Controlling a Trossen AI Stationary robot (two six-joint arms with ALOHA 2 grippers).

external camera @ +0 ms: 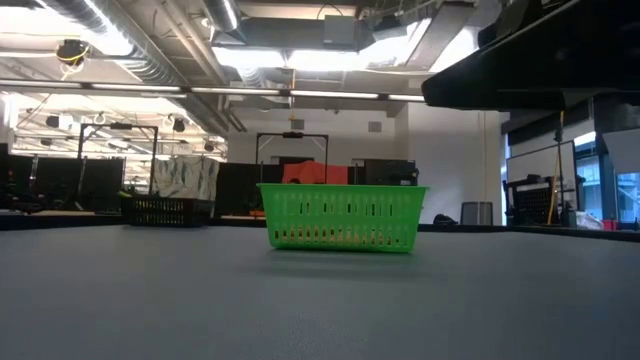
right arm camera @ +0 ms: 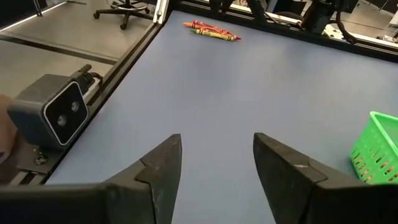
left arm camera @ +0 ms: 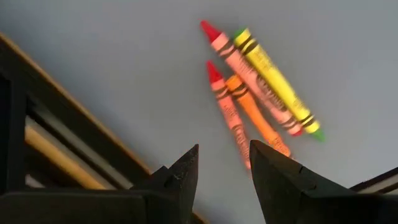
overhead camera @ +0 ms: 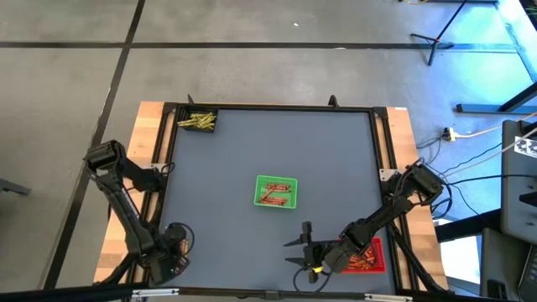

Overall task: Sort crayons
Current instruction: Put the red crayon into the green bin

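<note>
Four loose crayons (left arm camera: 255,93) were seen lying side by side near the surface's near-left corner, just ahead of the left gripper (left arm camera: 224,180), jaws apart and empty; the right gripper (right arm camera: 216,168) was likewise parted, farther off.

A grey worktop (overhead camera: 252,151) with a black frame and wooden edges stands on a concrete floor (overhead camera: 252,75) marked with dark lines. A green square tray (overhead camera: 275,192) sits near the middle of it, a dark tray (overhead camera: 196,121) is in one far corner and a red tray (overhead camera: 369,256) is at the near edge. A small grey camera box (right arm camera: 55,112) is fixed on the frame, and an office chair (right arm camera: 127,9) stands on the floor beyond it.
</note>
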